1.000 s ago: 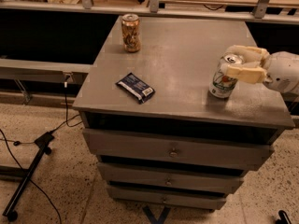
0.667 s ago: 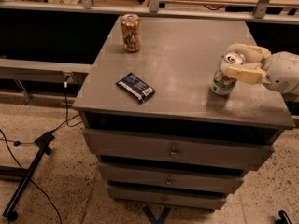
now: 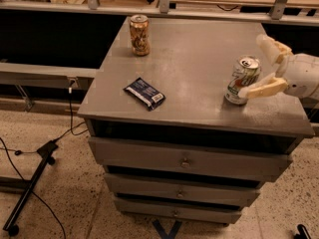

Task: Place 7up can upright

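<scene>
Tool point(image 3: 252, 65), partly cut off at right edge, fingers point(image 3: 264, 86) wide apart, released beside upright 7up can point(image 3: 242, 76).

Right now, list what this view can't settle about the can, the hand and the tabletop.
Camera view:
The 7up can: lower right side hidden by the open hand, so contact is unclear.
The hand: wrist and arm cut off by the right edge.
The dark packet: print too small to read.

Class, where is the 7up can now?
In the camera view, the 7up can stands on the cabinet, near its right front corner, within the open hand.
</scene>
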